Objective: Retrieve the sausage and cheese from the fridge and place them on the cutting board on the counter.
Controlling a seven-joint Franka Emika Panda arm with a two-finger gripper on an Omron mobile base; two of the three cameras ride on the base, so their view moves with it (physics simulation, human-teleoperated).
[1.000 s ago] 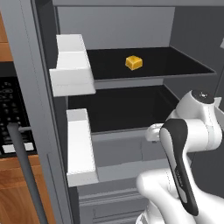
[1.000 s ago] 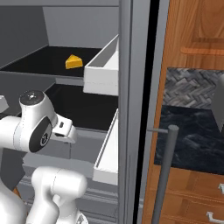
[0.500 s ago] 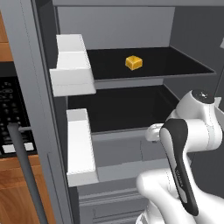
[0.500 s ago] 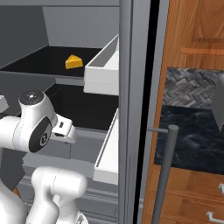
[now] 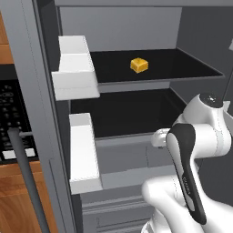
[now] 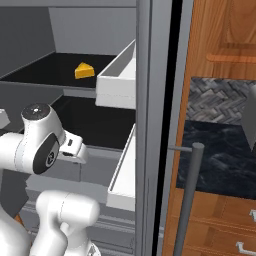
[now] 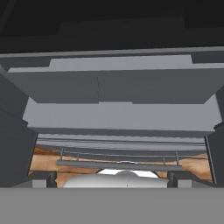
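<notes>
The fridge [image 5: 132,27] stands open in front of me. A small yellow-orange cheese [image 5: 139,65] wedge [image 6: 84,70] lies alone on its upper black shelf. The sausage and the cutting board are out of view. My gripper [image 7: 114,180] is open, its two dark fingertips [image 7: 42,178] far apart with nothing between them. It points at the grey drawer fronts [image 7: 113,89] below the lower black shelf, well beneath the cheese. A stretch of the dark marbled counter [image 6: 215,155] lies past the fridge's right door.
White door bins [image 5: 75,68] hang on the left door and another pair [image 6: 117,82] on the right door. Long grey bar handles [image 5: 27,182] [image 6: 187,195] stick out near the base. A black microwave panel [image 5: 11,123] sits left, wooden cabinets [image 6: 220,35] right.
</notes>
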